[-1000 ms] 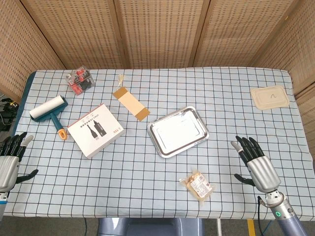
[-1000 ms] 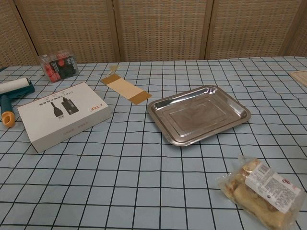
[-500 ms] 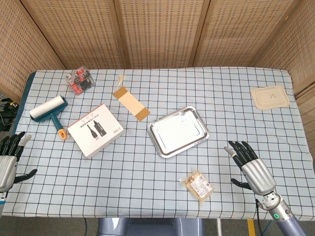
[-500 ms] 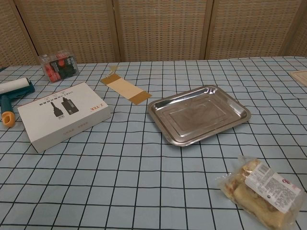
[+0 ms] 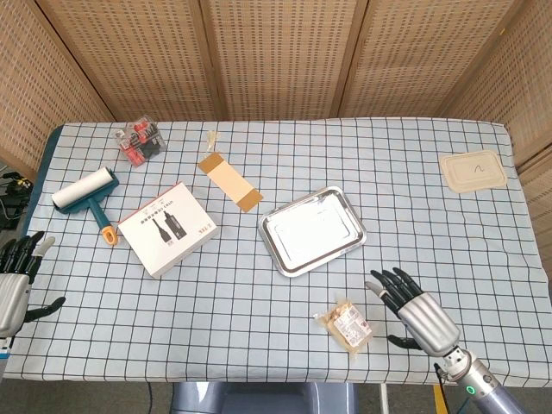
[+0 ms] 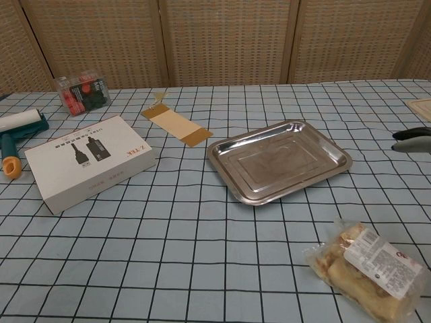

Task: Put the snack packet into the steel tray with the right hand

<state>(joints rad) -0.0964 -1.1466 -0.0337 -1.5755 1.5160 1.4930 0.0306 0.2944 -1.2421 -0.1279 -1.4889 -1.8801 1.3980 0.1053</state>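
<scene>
The snack packet (image 5: 347, 324) (image 6: 369, 267), clear with a white label, lies flat near the table's front edge. The steel tray (image 5: 311, 230) (image 6: 279, 168) sits empty behind it, at mid-table. My right hand (image 5: 414, 311) hovers just right of the packet with its fingers spread and nothing in it; only its fingertips (image 6: 412, 138) show at the right edge of the chest view. My left hand (image 5: 15, 283) stays at the front left corner, fingers apart, holding nothing.
A white box (image 5: 167, 228) lies left of the tray, with a lint roller (image 5: 87, 197) and a small red-black pack (image 5: 140, 142) beyond. A brown card strip (image 5: 229, 182) lies behind the tray. A beige lid (image 5: 471, 169) sits far right.
My right hand has moved left and nearer the front edge, closing in on the packet's right side; its fingertips now enter the chest view. The left hand barely shifted.
</scene>
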